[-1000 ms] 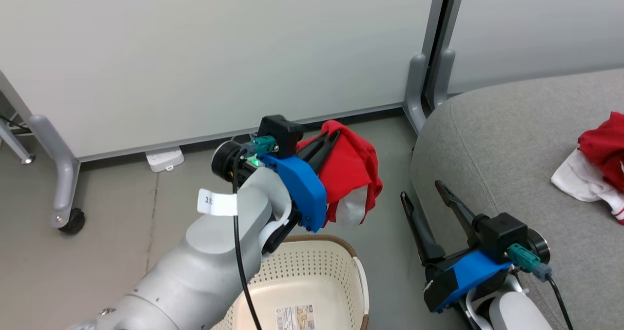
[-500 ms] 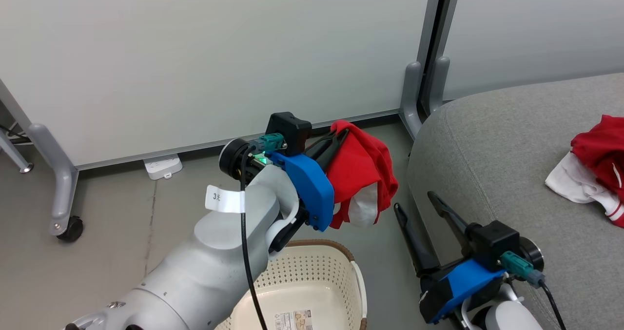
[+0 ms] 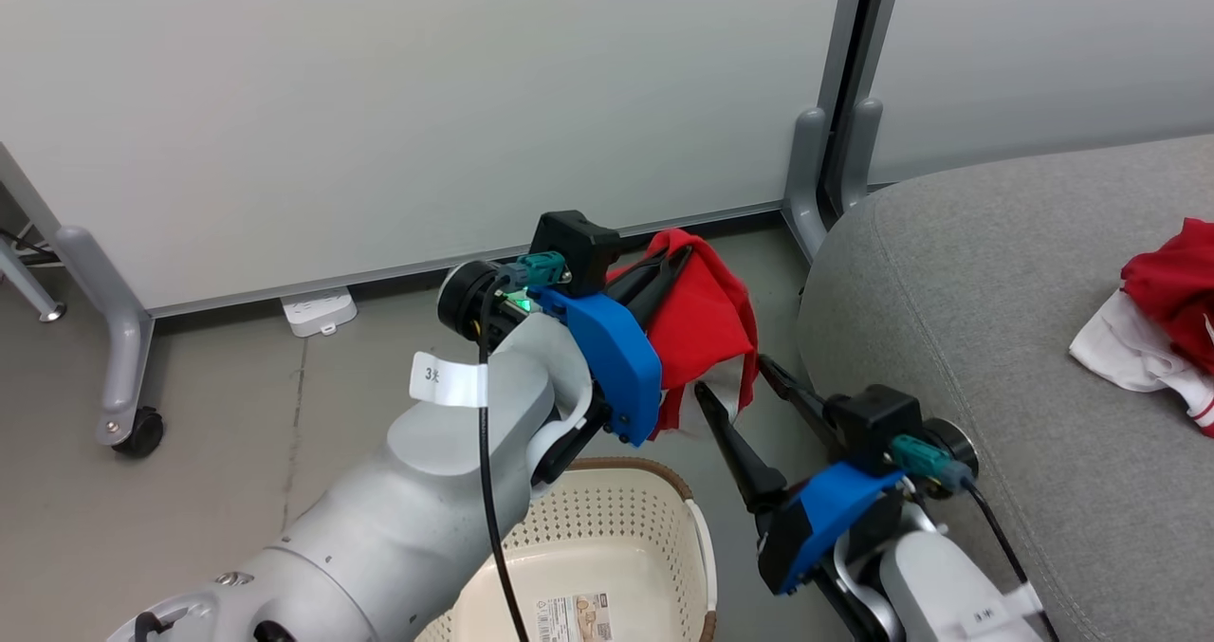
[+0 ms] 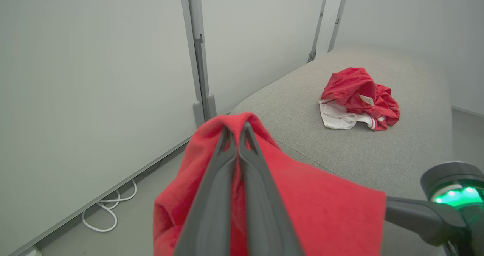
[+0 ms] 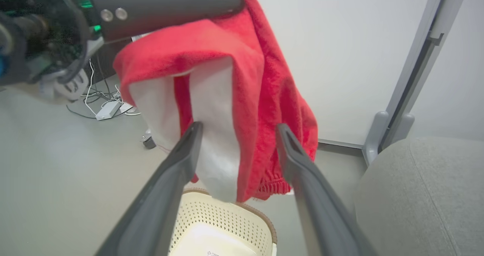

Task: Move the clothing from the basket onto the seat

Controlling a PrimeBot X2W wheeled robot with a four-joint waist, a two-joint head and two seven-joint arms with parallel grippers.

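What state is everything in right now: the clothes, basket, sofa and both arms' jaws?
left gripper: jaws shut on the held garment.
right gripper: jaws open, tips by that garment's lower edge.
held garment: hanging in the air, off the floor.
second garment: crumpled, lying on the seat.
seat: bearing that one garment.
basket: on the floor, no clothing in the part visible.

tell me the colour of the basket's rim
Brown, on the cream basket; best seen in the head view.
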